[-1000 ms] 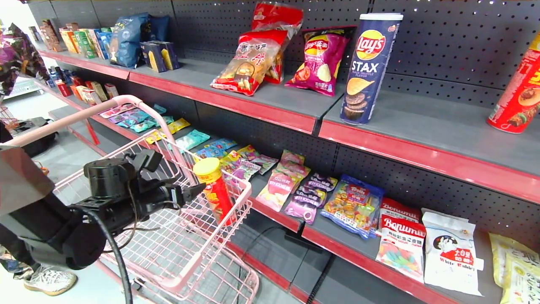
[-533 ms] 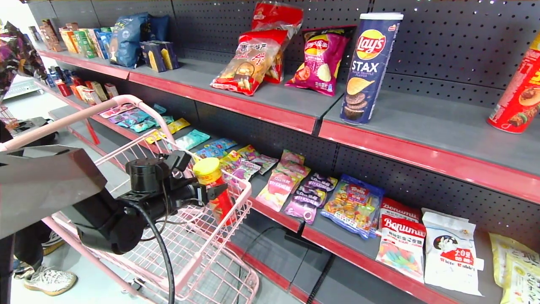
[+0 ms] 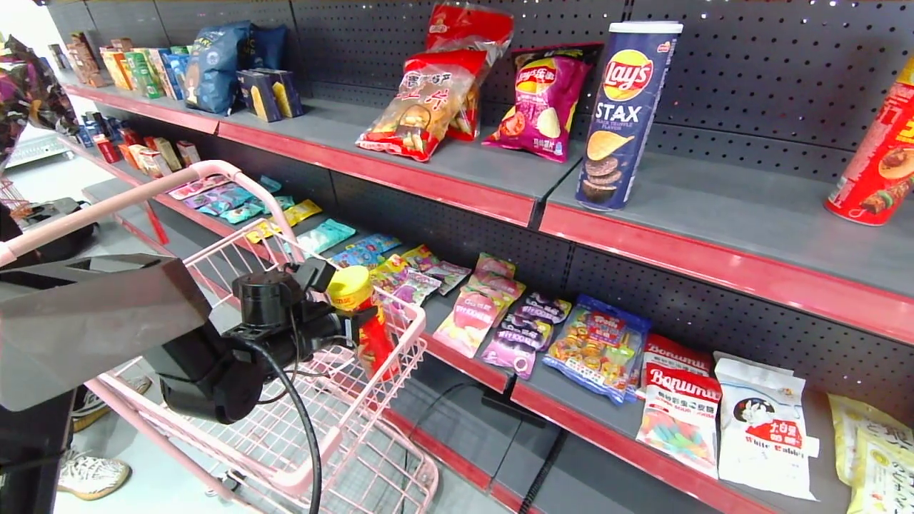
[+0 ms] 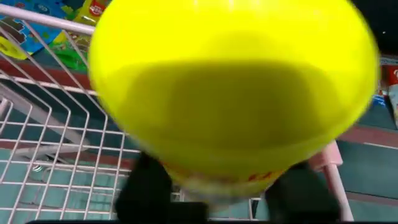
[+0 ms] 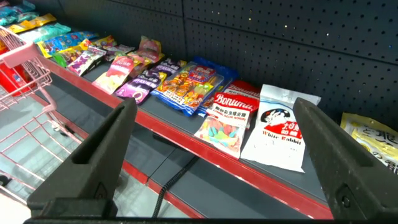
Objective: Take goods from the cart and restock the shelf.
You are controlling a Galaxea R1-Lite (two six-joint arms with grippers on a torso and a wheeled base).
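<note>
Left arm has pushed forward across the cart [image 3: 143,194] since a second ago, and its gripper [image 3: 360,325] has come up to the can [image 3: 350,287], which has not shifted. This red can with a yellow lid stands upright in the pink wire cart, in the corner nearest the shelf [image 3: 714,214]. In the left wrist view the lid [image 4: 233,93] looms close, with one dark finger [image 4: 146,193] on each side of the can's body. These fingers are spread about as wide as the can and lie just beside its walls; whether they touch it cannot be told.

From the right wrist view, the right gripper [image 5: 216,109] hangs in front of the lower shelf, its fingers [image 5: 93,168] wide apart with nothing between them. Candy bags [image 5: 186,81] lie in a row on that lower shelf. On the upper shelf a tall blue tube [image 3: 628,114] stands upright beside leaning chip bags [image 3: 543,107].
</note>
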